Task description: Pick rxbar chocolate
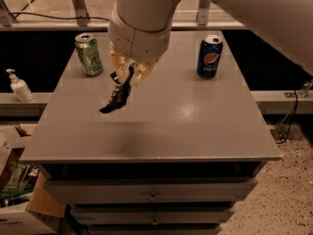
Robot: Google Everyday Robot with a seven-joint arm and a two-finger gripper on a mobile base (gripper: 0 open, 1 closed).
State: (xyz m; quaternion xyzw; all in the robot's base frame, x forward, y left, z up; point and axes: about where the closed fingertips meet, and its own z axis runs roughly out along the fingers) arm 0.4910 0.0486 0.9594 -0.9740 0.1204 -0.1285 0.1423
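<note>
The rxbar chocolate [115,98], a flat bar in a glossy black wrapper, is tilted at my gripper [128,74], well above the grey tabletop [195,116]. The gripper's cream fingers are opening at the bar's upper end. A faint shadow lies on the table below it. The white arm comes down from the top of the view over the table's back left part.
A green can [88,54] stands at the back left of the table and a blue Pepsi can [210,56] at the back right. Drawers sit under the tabletop. A white pump bottle [18,85] stands on a ledge to the left, boxes on the floor below.
</note>
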